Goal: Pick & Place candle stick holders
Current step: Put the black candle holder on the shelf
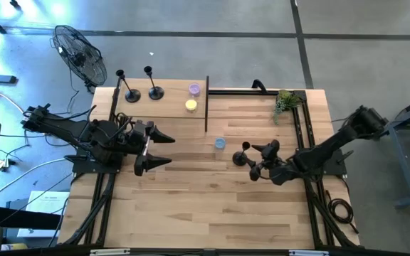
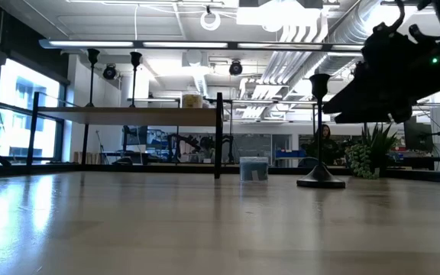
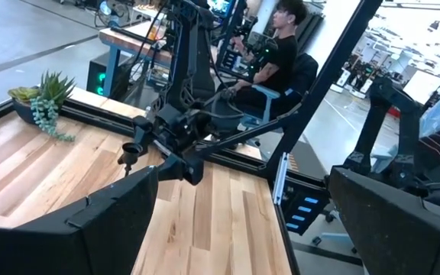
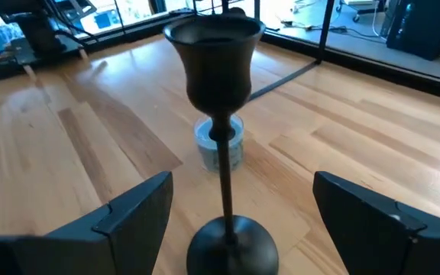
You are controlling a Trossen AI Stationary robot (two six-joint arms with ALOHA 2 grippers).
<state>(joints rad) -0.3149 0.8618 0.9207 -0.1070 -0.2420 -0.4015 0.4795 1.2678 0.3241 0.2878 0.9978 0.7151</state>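
Observation:
Two black candle stick holders (image 1: pixel 130 92) (image 1: pixel 154 89) stand upright on their round bases on a raised wooden shelf at the far left; they also show in the low view (image 2: pixel 92 76) (image 2: pixel 135 76). The third holder (image 1: pixel 242 155) stands upright on its base on the table right of centre, seen in the low view (image 2: pixel 320 137) and the left wrist view (image 3: pixel 131 153). My right gripper (image 4: pixel 235 221) is open, with its fingertips just short of this holder's stem (image 4: pixel 224 176), touching nothing. My left gripper (image 1: pixel 164 149) is open and empty at the table's left.
A small blue tealight (image 1: pixel 220 143) sits just beyond the third holder. Purple (image 1: pixel 194 89) and yellow (image 1: pixel 191 105) tealights sit on the shelf beside a black upright post (image 1: pixel 206 103). A potted plant (image 1: pixel 287 101) stands far right. A person (image 3: pixel 281 46) sits beyond the table.

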